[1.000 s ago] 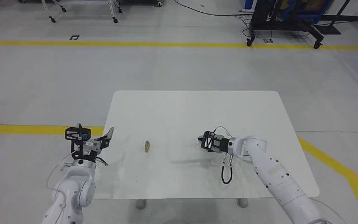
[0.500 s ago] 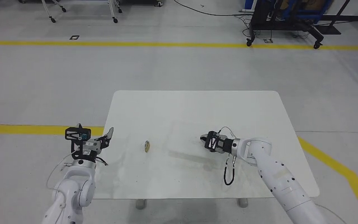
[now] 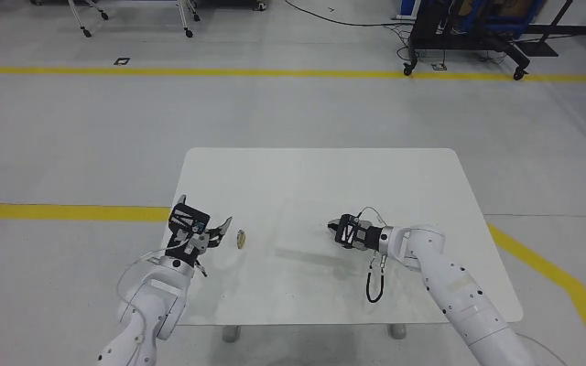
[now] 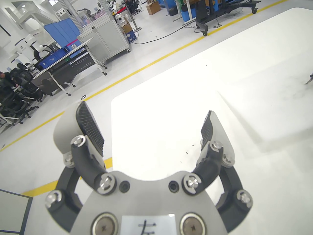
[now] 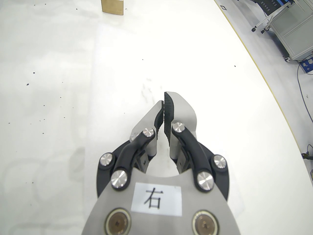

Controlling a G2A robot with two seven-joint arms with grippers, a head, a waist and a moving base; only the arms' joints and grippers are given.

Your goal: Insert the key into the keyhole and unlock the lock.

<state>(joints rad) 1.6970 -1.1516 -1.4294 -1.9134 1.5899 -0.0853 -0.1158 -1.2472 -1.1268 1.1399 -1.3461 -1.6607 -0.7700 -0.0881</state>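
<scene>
Padlock (image 3: 240,239) just beside spread L end effector (image 3: 220,233), well apart from R end effector (image 3: 331,227), pressed together.

White table (image 3: 320,174), yellow floor lines (image 3: 275,71), black wheeled rack (image 3: 462,48), office chairs (image 4: 22,91)

Industrial lab floor: yellow lines (image 3: 275,71) running across it, desks (image 4: 61,61), blue cabinets (image 4: 62,26) and office chairs (image 4: 22,91) standing around.
</scene>
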